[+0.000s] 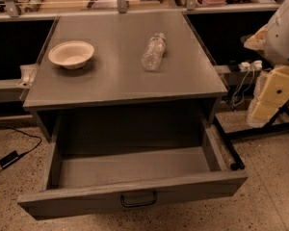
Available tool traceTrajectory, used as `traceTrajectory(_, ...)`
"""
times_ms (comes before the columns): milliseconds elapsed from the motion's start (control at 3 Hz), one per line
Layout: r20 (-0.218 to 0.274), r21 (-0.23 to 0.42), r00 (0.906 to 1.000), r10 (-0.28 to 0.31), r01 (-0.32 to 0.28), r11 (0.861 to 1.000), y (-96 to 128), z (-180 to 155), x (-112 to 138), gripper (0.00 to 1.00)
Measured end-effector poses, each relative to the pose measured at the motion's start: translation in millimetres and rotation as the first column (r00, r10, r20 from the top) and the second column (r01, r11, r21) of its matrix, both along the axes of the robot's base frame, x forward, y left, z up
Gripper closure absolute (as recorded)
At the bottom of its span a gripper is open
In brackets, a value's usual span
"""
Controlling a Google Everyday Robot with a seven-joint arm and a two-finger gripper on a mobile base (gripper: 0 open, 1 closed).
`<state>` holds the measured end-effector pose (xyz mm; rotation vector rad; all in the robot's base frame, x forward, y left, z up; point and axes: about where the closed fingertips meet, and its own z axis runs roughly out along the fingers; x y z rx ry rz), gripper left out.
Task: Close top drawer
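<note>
I am planning a square push at the handle [138, 199] of the top drawer [77, 203], gaping open under the worktop [120, 78], with the tool [273, 94] (at the right edge, open).

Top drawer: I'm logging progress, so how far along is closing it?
Nothing looks done: the top drawer stands pulled far out. Nothing is in hand: the gripper is open, beside the arm at the right edge. Left: push the front fully in.

Arm [285, 28] at far right, pincer [267, 100] hanging low (pale yellow)
</note>
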<state>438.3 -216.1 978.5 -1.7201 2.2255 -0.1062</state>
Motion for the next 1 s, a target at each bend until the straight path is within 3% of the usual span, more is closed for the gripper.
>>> traceTrajectory(333, 0.000, 0.000, 1.0000, 0.000, 0.000, 1.000, 0.2, -0.2, 0.2, 0.00)
traceTrajectory(667, -0.013, 0.004, 0.9999, -0.001, 0.001, 1.000, 21.0, -26.3, 21.6, 0.00)
traceTrajectory(1000, -0.103, 0.043, 0.9928, 0.061, -0.057, 0.997, 62.5, -96.7, 37.4, 0.00)
